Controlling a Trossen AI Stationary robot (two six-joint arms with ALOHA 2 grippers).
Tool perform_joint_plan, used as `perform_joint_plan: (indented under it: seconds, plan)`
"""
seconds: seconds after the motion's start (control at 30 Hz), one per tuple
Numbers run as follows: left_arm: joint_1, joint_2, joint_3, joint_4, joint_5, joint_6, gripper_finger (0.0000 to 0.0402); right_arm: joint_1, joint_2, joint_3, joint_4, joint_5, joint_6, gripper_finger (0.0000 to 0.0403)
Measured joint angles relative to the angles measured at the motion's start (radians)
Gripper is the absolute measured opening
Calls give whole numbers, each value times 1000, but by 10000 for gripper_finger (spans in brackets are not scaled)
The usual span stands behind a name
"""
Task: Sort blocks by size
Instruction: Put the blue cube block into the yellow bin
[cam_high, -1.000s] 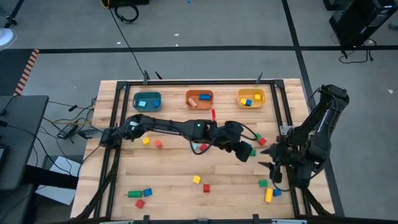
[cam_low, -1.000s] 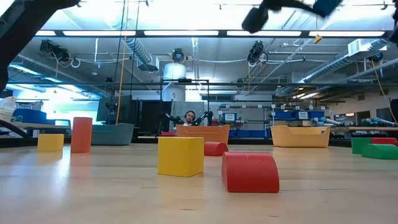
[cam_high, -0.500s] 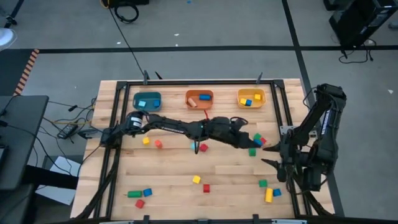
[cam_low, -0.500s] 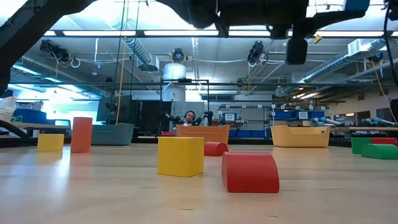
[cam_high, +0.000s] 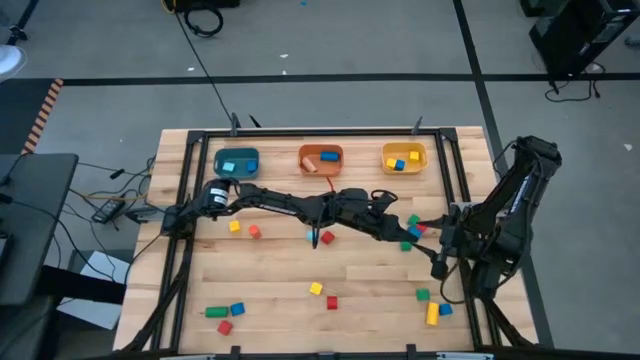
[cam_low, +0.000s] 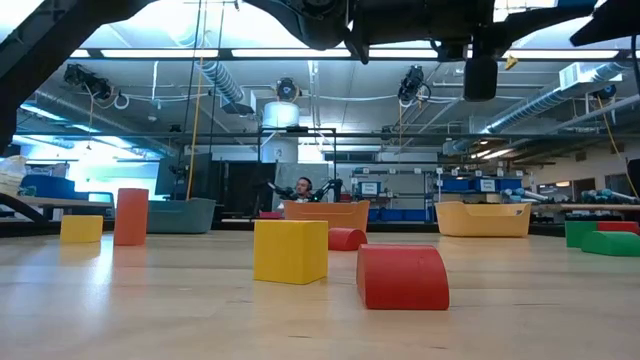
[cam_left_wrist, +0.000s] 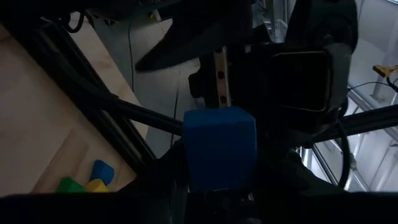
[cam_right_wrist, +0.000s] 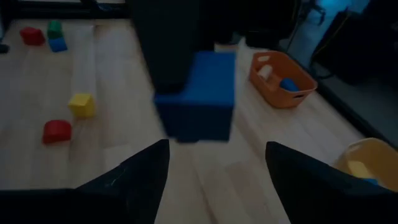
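Wooden table, left hand gripping blue cube

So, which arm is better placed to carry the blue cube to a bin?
Likely left: the left pincer holds the blue cube; the right pincer faces it, open and empty.

Three bins stand in a row along the table's far edge: one bin toward the left corner, a second bin at the middle, a third bin toward the right, each with blocks in it. The left arm lies across the table's middle from the left edge toward the right edge, where the right arm stands. Loose blocks lie near the front edge: one cluster by the left corner, a pair at the middle, another cluster by the right corner.
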Motion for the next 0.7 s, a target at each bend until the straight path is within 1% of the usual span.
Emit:
perform_joint_plan:
  seconds: [0.2,0.57,0.7]
  plan:
    - [0,0,0,1,3,2,147,-32,0,0,31,1,-43,284]
    - [12,0,0,-20,4,23,147,-38,0,0,113,4,-121,266]
    - [11,0,0,-20,4,24,147,-38,0,0,120,4,-125,250]
